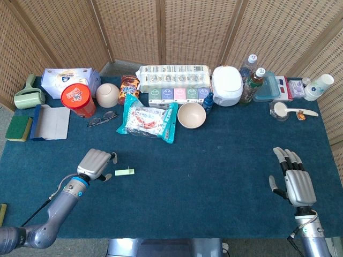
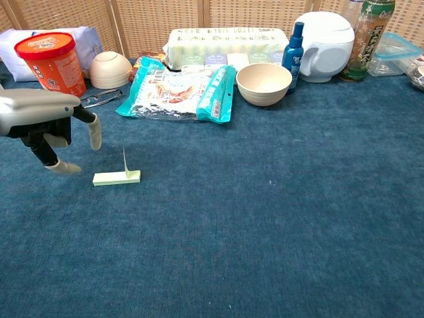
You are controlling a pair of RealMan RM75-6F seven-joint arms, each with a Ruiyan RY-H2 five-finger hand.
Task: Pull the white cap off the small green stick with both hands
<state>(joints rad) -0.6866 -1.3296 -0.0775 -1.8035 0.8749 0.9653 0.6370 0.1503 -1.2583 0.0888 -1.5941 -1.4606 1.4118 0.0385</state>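
Note:
The small pale green stick (image 1: pixel 124 172) (image 2: pixel 116 177) lies flat on the blue tablecloth at front left, a thin flap standing up from it near its right end. I cannot make out which end is the white cap. My left hand (image 1: pixel 96 163) (image 2: pixel 41 124) hovers just left of the stick, fingers apart and pointing down, holding nothing and not touching it. My right hand (image 1: pixel 292 180) hovers open, fingers spread, at the table's front right, far from the stick; the chest view does not show it.
Along the back stand a red tub (image 1: pixel 78 99), a beige cup (image 1: pixel 107 95), glasses (image 1: pixel 102 118), a teal snack bag (image 1: pixel 147 120), a beige bowl (image 1: pixel 191 115), a tissue pack (image 1: pixel 174 78), a white cooker (image 1: pixel 227 85) and bottles (image 1: pixel 253 84). A sponge (image 1: pixel 19 128) lies far left.

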